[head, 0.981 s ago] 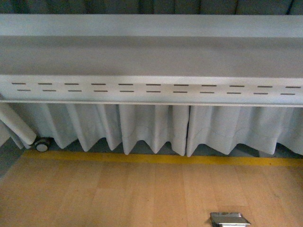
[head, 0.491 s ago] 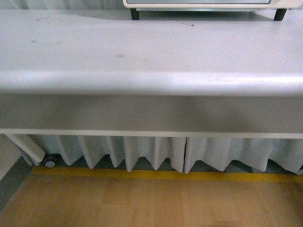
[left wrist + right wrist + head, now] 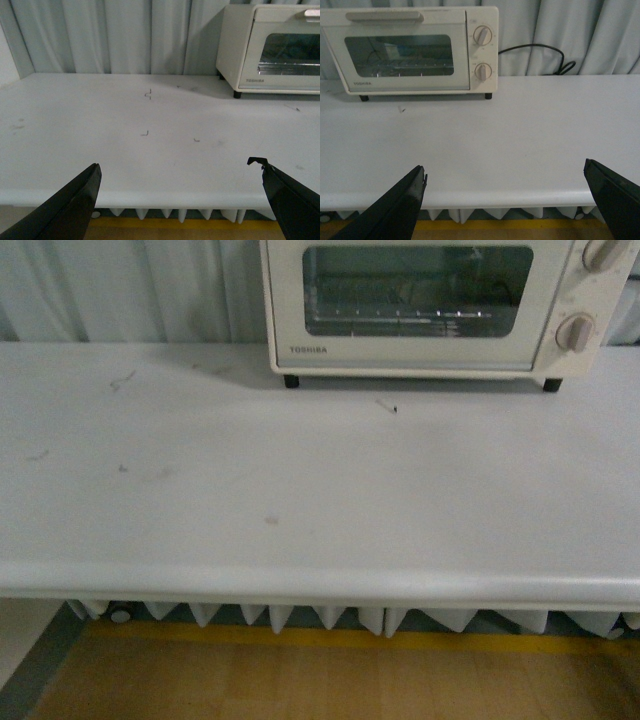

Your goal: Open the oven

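Left hand (image 3: 176, 165): released, fingers spread wide, empty, over the bench (image 3: 200, 490) front edge | TOSHIBA toaster oven (image 3: 420, 310): rear of bench, right of centre, door closed, bar handle (image 3: 384, 16) along top, knobs (image 3: 481, 35) on its right | black cord (image 3: 540, 50): behind oven | Right hand (image 3: 505, 166): released, empty, well apart from oven.

Test lab, grey curtains (image 3: 125, 35), skirted white table (image 3: 300, 470)

The TOSHIBA toaster oven (image 3: 407, 50) is sitting far back on the white counter (image 3: 520, 140), door closed, black cable (image 3: 535, 49) trailing behind it. The right gripper (image 3: 505, 166) is hanging over the near edge, jaws spread wide.
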Tool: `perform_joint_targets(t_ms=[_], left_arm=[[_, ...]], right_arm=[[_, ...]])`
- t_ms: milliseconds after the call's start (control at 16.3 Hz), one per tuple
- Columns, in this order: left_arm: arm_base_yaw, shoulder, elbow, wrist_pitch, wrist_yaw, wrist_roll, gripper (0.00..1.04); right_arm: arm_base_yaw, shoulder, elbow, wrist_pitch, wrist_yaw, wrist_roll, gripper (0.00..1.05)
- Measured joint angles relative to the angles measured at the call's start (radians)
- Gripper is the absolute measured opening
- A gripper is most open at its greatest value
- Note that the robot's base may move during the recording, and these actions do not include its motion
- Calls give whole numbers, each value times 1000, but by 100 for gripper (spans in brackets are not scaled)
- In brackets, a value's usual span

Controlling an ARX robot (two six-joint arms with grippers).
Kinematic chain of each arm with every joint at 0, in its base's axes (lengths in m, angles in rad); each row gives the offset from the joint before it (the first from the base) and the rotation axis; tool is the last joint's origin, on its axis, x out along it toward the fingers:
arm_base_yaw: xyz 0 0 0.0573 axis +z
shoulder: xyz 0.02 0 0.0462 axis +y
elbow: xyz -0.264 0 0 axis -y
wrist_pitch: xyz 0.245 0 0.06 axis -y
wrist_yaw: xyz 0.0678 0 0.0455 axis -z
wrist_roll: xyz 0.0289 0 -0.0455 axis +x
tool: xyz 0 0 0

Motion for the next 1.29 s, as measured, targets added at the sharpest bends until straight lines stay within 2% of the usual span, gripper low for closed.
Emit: perform_joint_targets(t_ms=[1288], left_arm=[[0,1,0,0,1,0,98]], right_arm=[[0,1,0,-1,0,0,98]])
